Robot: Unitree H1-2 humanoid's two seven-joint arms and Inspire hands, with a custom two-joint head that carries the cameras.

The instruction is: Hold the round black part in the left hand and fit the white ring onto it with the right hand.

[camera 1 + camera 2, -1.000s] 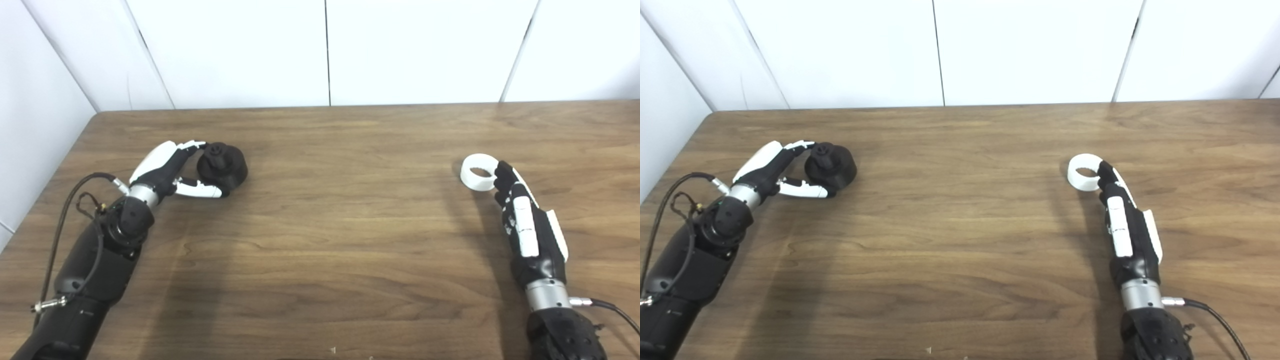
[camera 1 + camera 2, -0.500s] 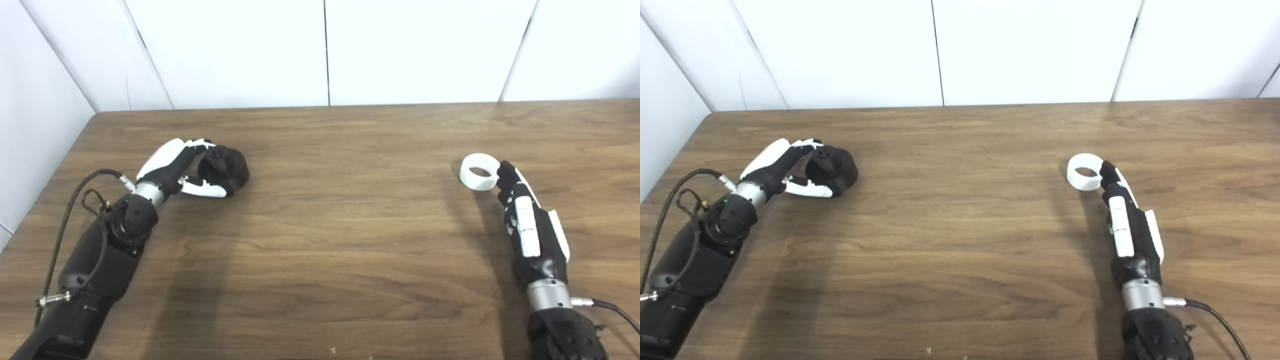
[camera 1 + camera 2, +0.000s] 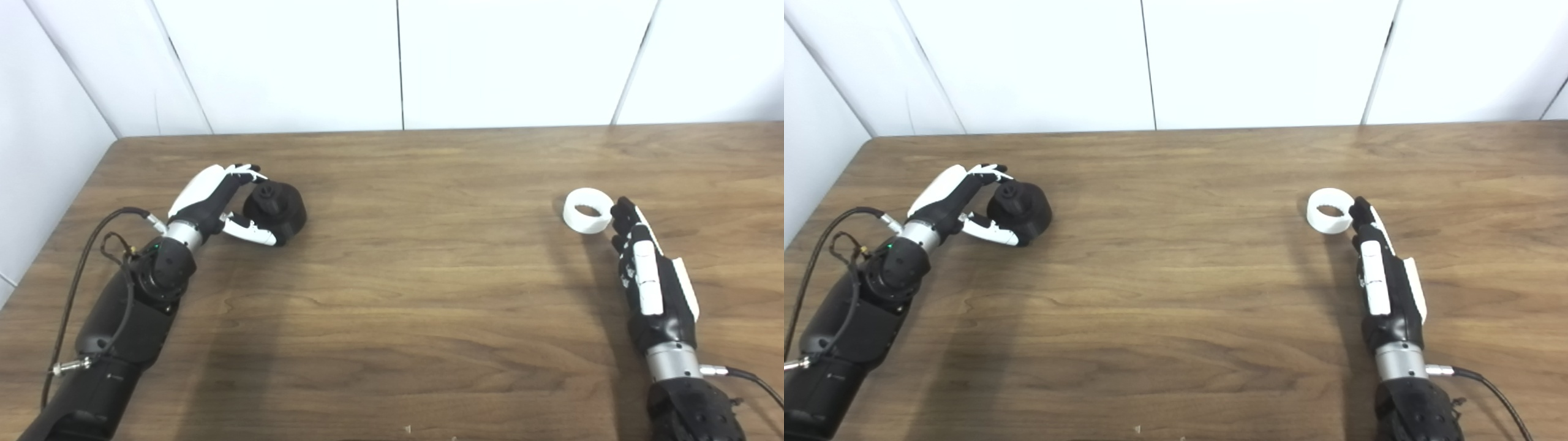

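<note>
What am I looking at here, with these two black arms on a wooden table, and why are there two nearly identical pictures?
These are the two arms of a humanoid robot, seen from two cameras side by side on its head, so both pictures show one scene from slightly different spots. Each arm ends in a robot hand with fingers and a thumb. On the wooden table lie two things: a round black part on the left and a white ring on the right. The left robot hand is open, its fingers and thumb cupped around the black part, which sits on the table. The right robot hand lies stretched out with its fingertips beside the ring, holding nothing. The ring is not yet fitted onto the black part.
</note>
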